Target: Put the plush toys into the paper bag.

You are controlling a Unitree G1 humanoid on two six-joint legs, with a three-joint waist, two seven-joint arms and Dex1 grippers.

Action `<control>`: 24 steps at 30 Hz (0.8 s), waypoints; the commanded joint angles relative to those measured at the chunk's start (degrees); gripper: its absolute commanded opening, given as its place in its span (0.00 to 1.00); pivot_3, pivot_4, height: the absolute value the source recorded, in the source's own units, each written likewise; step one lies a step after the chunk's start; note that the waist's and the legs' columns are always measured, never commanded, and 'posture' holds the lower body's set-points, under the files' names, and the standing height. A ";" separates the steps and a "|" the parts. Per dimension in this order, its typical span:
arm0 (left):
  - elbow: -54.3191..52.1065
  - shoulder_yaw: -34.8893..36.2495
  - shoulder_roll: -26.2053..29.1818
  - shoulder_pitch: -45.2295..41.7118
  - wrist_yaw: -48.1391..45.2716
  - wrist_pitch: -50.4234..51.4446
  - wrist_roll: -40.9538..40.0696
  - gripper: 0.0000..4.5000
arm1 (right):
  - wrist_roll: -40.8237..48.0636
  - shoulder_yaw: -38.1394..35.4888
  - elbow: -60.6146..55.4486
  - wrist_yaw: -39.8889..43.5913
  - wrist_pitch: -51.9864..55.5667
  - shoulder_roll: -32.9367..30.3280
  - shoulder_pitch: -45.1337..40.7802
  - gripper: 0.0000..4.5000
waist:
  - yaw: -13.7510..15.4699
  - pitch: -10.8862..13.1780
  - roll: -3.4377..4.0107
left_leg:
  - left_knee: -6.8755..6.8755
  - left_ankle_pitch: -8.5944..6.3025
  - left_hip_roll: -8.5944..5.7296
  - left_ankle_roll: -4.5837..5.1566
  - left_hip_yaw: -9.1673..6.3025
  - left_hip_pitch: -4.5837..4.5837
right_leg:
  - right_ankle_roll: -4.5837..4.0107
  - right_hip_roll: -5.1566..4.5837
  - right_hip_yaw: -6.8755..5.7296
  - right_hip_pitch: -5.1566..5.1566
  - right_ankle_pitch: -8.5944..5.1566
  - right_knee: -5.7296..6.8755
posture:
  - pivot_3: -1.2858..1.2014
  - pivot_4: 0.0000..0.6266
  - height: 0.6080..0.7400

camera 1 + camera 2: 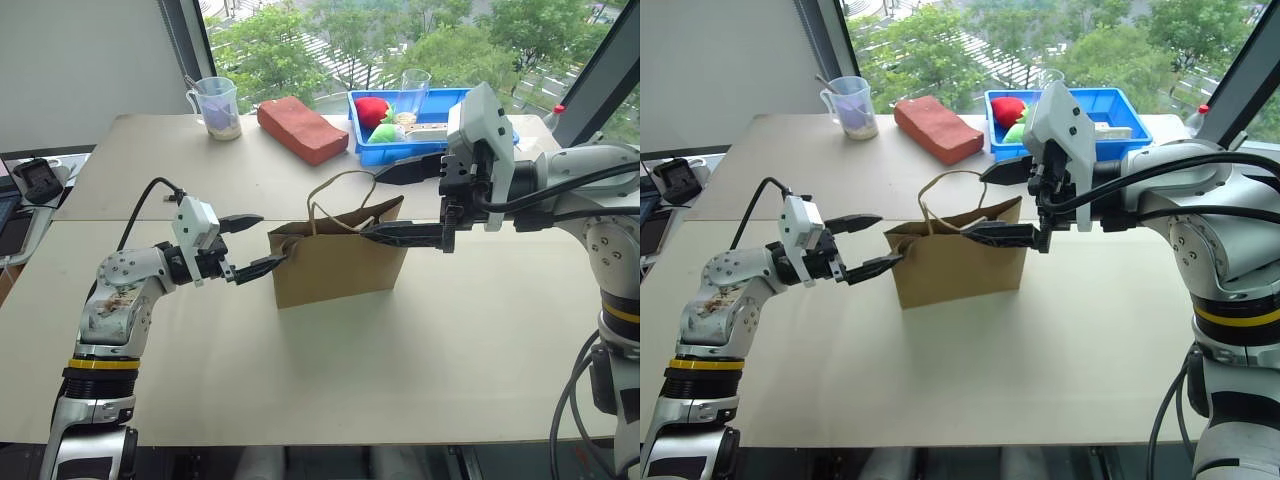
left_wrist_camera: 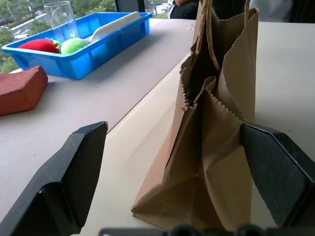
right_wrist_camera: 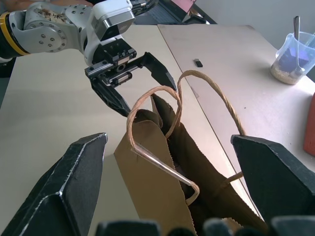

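Both pairs of fingers gape empty: left gripper (image 1: 252,245) at the paper bag's (image 1: 335,268) end, right gripper (image 1: 385,203) above its mouth.

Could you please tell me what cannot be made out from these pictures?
- Inside of the paper bag: its own walls hide it in the head views; dark in the right wrist view.
- Plush toys: cannot tell whether more are in the bag besides those in the tray.
- Blue tray: the right gripper covers part of its contents.
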 commanded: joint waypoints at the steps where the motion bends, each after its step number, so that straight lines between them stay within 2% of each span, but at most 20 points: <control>1: -2.66 -0.17 1.57 -1.10 -2.49 2.43 -3.23 1.00 | 0.58 -1.09 -0.77 -0.15 0.25 -0.27 -1.52 0.99 | 0.00 0.00 0.00 | 0.00 0.00 0.00 0.00 0.00 0.00 | 0.00 0.00 0.00 0.00 0.00 0.00 | 0.52 0.24 1.00; 7: -3.94 -2.68 3.98 -0.73 -6.50 3.09 -3.40 1.00 | 0.54 -0.71 -0.33 -0.27 0.02 0.16 -1.62 0.99 | 0.00 0.01 -0.01 | -0.01 0.00 0.00 0.00 0.00 0.00 | 0.00 0.00 0.00 -0.01 0.00 0.00 | 0.52 0.24 1.00; 13: 4.09 -6.07 0.86 -3.62 -5.55 -4.68 1.91 1.00 | 0.44 -0.29 -0.16 -0.25 -0.18 0.64 -1.99 0.99 | 0.18 0.01 -0.01 | 0.01 0.00 -0.01 -0.01 0.01 0.00 | 0.00 0.00 0.00 0.00 0.00 -0.01 | 0.52 0.24 1.00; 23: 11.92 -6.24 -3.84 -6.88 -5.75 -8.90 2.53 1.00 | 0.46 -0.67 0.34 4.61 -0.97 -3.55 -3.75 0.99 | 0.15 0.01 -0.01 | 0.00 0.00 0.00 0.01 0.01 -0.02 | 0.00 0.00 -0.01 -0.01 0.00 -0.03 | 0.52 0.24 1.00; 24: 12.26 -6.11 -3.87 -7.08 -5.96 -8.92 2.35 0.94 | 0.47 -0.85 0.52 5.08 -1.06 -4.09 -3.94 1.00 | 0.14 0.01 -0.01 | 0.00 0.00 0.00 0.01 0.01 -0.03 | 0.00 0.00 -0.01 -0.01 0.00 -0.03 | 0.52 0.24 1.00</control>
